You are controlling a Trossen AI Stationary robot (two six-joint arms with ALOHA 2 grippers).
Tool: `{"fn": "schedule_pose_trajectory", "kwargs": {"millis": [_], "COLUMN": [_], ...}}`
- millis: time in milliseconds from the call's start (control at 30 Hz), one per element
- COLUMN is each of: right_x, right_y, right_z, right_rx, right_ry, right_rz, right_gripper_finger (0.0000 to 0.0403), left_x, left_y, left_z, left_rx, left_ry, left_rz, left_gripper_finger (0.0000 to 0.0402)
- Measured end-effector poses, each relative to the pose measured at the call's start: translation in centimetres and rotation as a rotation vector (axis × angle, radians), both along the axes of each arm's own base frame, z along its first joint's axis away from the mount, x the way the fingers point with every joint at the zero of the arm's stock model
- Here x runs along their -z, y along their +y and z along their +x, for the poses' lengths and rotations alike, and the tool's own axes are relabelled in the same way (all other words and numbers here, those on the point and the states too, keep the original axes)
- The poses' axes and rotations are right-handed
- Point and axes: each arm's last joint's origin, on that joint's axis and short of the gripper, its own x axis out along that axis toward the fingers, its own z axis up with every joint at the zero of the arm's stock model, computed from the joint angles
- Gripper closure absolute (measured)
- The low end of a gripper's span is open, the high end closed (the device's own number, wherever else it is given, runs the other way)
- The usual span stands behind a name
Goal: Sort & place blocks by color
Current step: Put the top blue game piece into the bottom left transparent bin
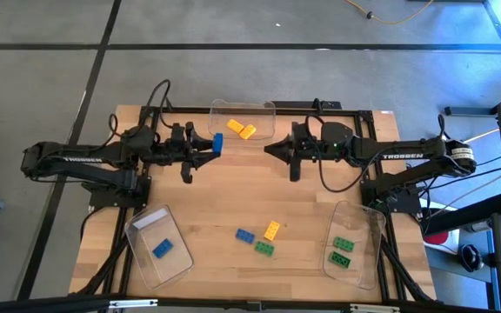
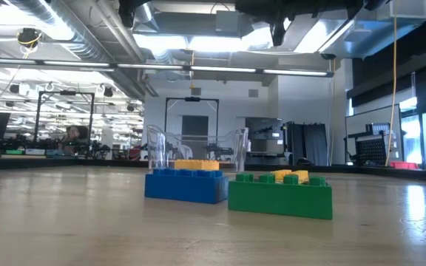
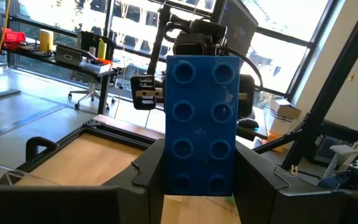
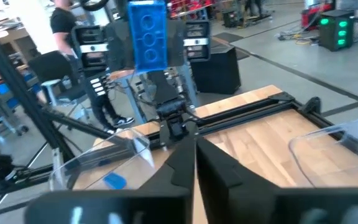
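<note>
The left claw (image 3: 197,180) is pinching a small blue studded plastic brick (image 3: 202,121) by its long flat sides, up above the wooden counter (image 1: 233,187), while the right claw (image 1: 272,149) facing it is pressed together empty; that brick looks light, rigid and a bit slick, so those sides seem the best hold.

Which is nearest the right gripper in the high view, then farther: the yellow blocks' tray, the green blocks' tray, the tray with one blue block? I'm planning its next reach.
From the shut right gripper:
1. Yellow blocks' tray, at the table's far edge, just beside it.
2. Green blocks' tray, near right corner.
3. Blue block's tray, near left corner, farthest.
</note>
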Motion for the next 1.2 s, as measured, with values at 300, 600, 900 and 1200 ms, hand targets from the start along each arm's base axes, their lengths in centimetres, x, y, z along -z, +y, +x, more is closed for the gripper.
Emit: {"fn": "schedule_pose_trajectory", "kwargs": {"millis": [300, 600, 900, 1200], "right_x": [0.0, 0.0, 0.2, 0.8], "right_y": [0.0, 0.0, 0.0, 0.0], "right_z": [0.0, 0.0, 0.0, -0.1], "right_rx": [-0.020, -0.020, -0.019, -0.019], "right_ry": [0.000, -0.001, 0.020, 0.081], "right_rz": [-0.002, 0.000, 0.000, 0.006], "right_gripper_finger": [0.0401, 0.0402, 0.0402, 0.0403], "left_x": [0.0, 0.0, -0.8, 0.3], "left_y": [0.0, 0.0, -1.9, -8.2], "left_z": [0.0, 0.0, -0.9, -3.6], "left_rx": [0.000, 0.003, 0.181, 0.419], "left_ry": [0.000, 0.000, 0.399, 0.747], "left_rz": [0.000, 0.000, -0.141, -0.535], "left_gripper_finger": [0.0271, 0.0271, 0.0271, 0.0271]}}
